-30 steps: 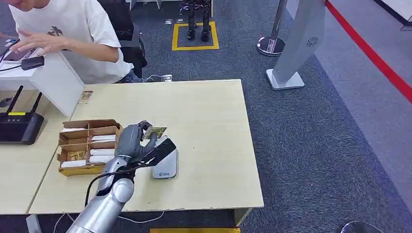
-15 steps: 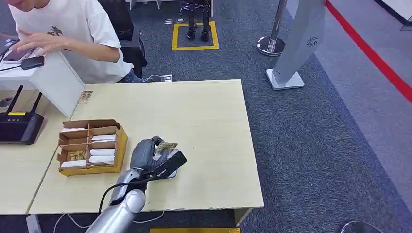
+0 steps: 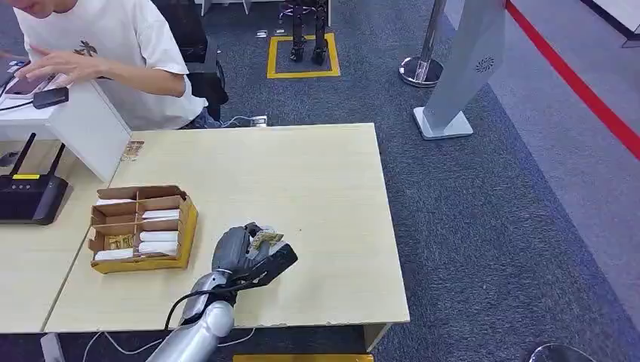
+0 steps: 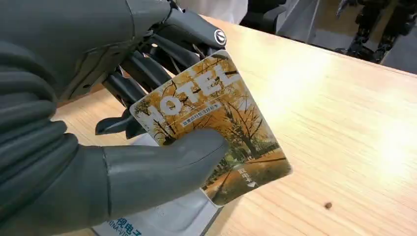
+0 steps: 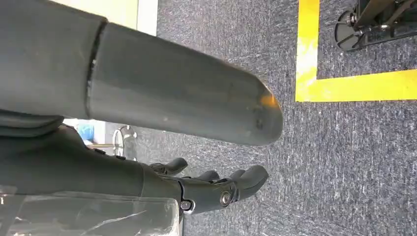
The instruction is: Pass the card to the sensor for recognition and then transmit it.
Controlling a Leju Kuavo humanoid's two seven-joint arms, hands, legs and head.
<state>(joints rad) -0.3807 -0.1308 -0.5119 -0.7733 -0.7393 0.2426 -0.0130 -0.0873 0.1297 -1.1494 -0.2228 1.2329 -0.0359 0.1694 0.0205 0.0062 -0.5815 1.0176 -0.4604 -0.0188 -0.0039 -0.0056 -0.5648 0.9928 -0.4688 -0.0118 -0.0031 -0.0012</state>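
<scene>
The robot's left hand [image 3: 243, 253] pinches a card [image 4: 211, 125] between its thick grey thumb [image 4: 162, 167] and its darker fingers [image 4: 147, 69]. The card shows autumn trees in yellow and the word HOTEL. It is tilted, held just above a white sensor [image 4: 162, 219] that sits on the counter [image 3: 317, 173]. Whether the card touches the sensor cannot be told. From the head view the card [image 3: 266, 239] shows as a small yellow patch at the fingertips, and the hand covers most of the sensor.

Beside the sensor, toward the counter's left side, stands a cardboard box [image 3: 141, 226] divided into compartments, with white cards lying in several of them. Further from the sensor, past the box, a black router [image 3: 30, 194] with raised antennas sits on a neighbouring desk. Beyond the counter's far left corner, a person in a white T-shirt [image 3: 113, 53] leans over that desk.

The robot's right hand [image 5: 216, 189] hangs above grey carpet near a yellow floor line [image 5: 344, 86], holding nothing, its fingers loosely curved and apart.
</scene>
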